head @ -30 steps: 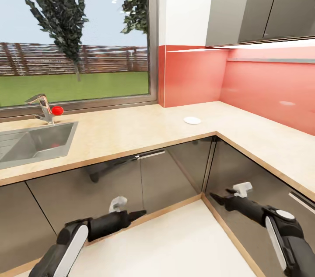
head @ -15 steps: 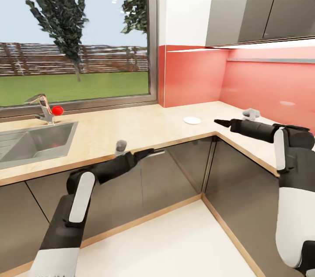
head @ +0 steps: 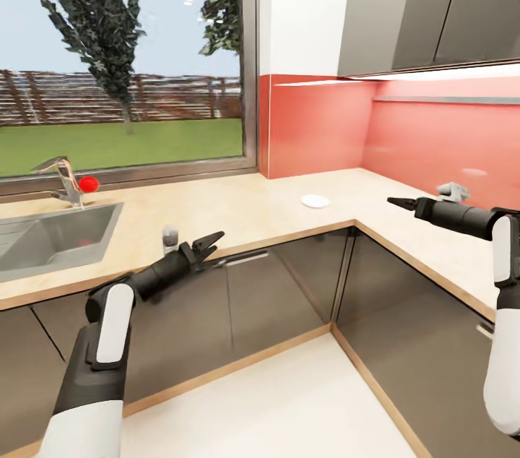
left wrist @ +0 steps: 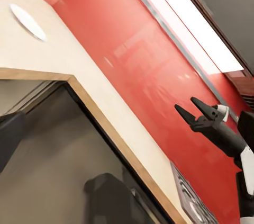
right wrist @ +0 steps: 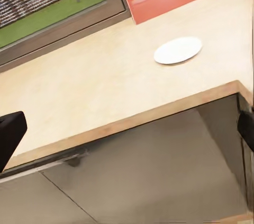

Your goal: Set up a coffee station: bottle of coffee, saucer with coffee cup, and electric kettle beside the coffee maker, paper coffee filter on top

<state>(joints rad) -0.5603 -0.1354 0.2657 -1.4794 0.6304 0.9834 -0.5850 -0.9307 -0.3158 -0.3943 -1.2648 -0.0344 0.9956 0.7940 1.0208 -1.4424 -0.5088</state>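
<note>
The saucer point(head: 315, 201), a small flat white plate, lies on a pale beige worktop point(head: 238, 216) near its inner corner, below the red backsplash. It is also in the left wrist view point(left wrist: 27, 21) and the right wrist view point(right wrist: 178, 50). My left gripper point(head: 215, 241) hangs open and empty just in front of the worktop's front edge, left of the saucer. My right gripper point(head: 393, 202) hovers over the worktop's right wing, a little right of the saucer. The left wrist view shows the right gripper point(left wrist: 184, 103) with its fingers apart and nothing between them.
A steel sink point(head: 43, 241) and a tap point(head: 61, 180) with a small round red object beside it sit at the left under a window. Glossy grey cabinets point(head: 289, 277) run below the worktop, grey wall cabinets point(head: 426, 3) above. A hob point(left wrist: 193, 203) lies farther along the right wing.
Both arms rose from low in front of the cabinets to worktop height. The right gripper then swung to the right, and the left gripper opened. The view shifted slightly.
</note>
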